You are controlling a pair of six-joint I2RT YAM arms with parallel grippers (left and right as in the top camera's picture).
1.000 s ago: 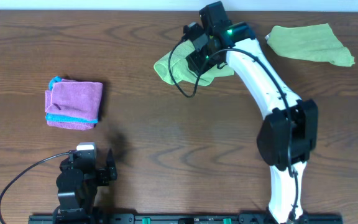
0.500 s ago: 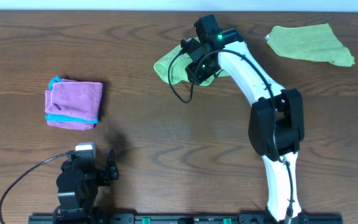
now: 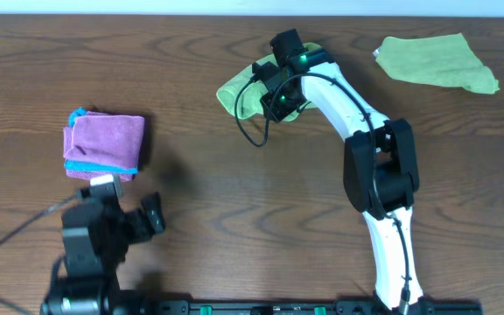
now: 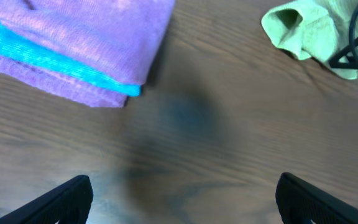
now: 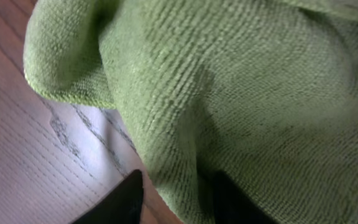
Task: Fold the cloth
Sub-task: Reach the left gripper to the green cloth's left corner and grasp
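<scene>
The lime-green cloth (image 3: 237,91) lies bunched at the far middle of the table, and fills the right wrist view (image 5: 247,93). My right gripper (image 3: 274,92) reaches over its right part. In the right wrist view the two dark fingers (image 5: 173,190) are closing around a fold of the cloth just above the wood. The cloth also shows at the top right of the left wrist view (image 4: 303,31). My left gripper (image 3: 151,214) is open and empty over bare wood at the near left; its fingertips (image 4: 182,199) stand wide apart.
A folded pink cloth with teal edging (image 3: 103,146) lies at the left, just beyond my left gripper, and also shows in the left wrist view (image 4: 79,43). A duller olive-green cloth (image 3: 436,61) lies at the far right corner.
My right gripper has lowered to the lime-green cloth and is closing. My left arm has lifted and swung towards the pink cloth.
</scene>
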